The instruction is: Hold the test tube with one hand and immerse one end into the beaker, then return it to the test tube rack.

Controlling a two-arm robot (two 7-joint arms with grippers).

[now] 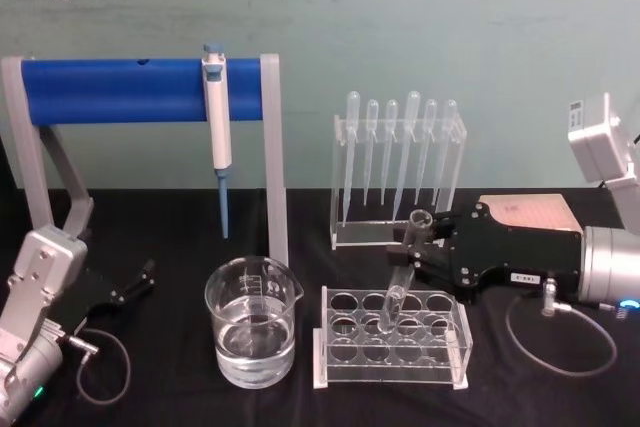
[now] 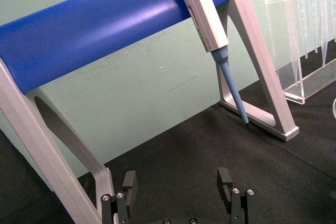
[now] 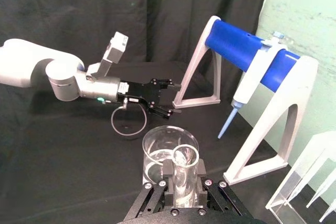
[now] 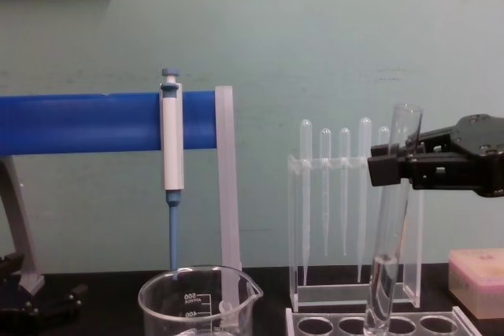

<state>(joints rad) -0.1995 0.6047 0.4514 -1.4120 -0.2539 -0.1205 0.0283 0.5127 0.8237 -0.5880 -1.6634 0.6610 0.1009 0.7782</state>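
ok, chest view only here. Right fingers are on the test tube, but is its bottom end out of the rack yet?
Observer: No. In the head view the test tube leans, with its lower end down in a hole of the rack. The right gripper is shut on it near the rim.
Operator: Liquid to dip into? The bottom of the glass is cut off for me.
Observer: Yes. The beaker, just left of the rack, holds clear liquid in its lower part.
Operator: Left arm in the way?
Observer: No. The left gripper sits low over the table, left of the beaker, with its fingers open and empty.
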